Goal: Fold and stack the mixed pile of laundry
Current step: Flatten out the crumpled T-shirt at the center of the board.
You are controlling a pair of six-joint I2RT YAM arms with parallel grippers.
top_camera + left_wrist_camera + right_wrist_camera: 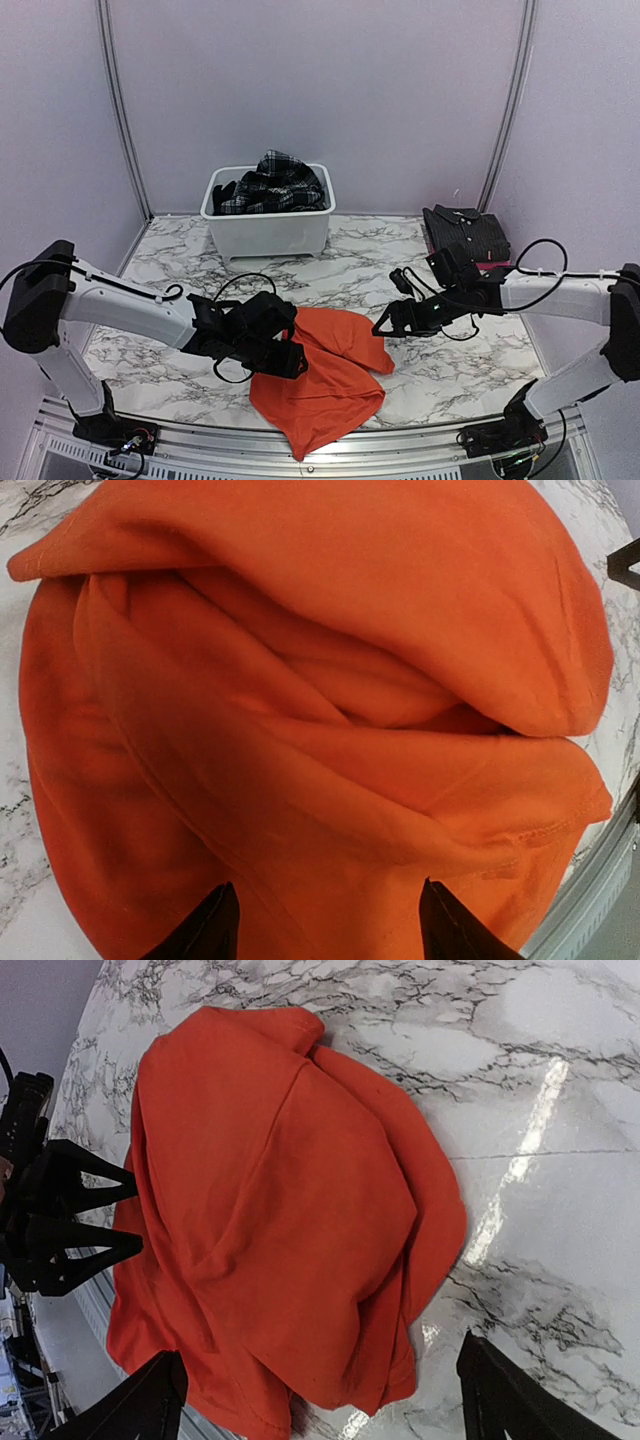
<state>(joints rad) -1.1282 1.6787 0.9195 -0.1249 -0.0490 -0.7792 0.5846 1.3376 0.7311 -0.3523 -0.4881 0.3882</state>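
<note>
The orange T-shirt [325, 385] lies crumpled on the marble table near the front edge, filling the left wrist view [330, 680] and showing in the right wrist view [280, 1220]. My left gripper [290, 358] sits low on the shirt's left side, its fingers apart with orange cloth between the tips [330, 905]. My right gripper [385, 325] hovers open at the shirt's right edge [320, 1380], holding nothing. The plaid skirt [272, 183] is heaped in the white tub. A dark grey cloth piece [465, 232] lies folded at the back right.
The white tub [268, 232] stands at the back centre of the table. A metal rail [300, 455] runs along the table's front edge, and the shirt's lower corner hangs over it. Grey walls close in the back and sides.
</note>
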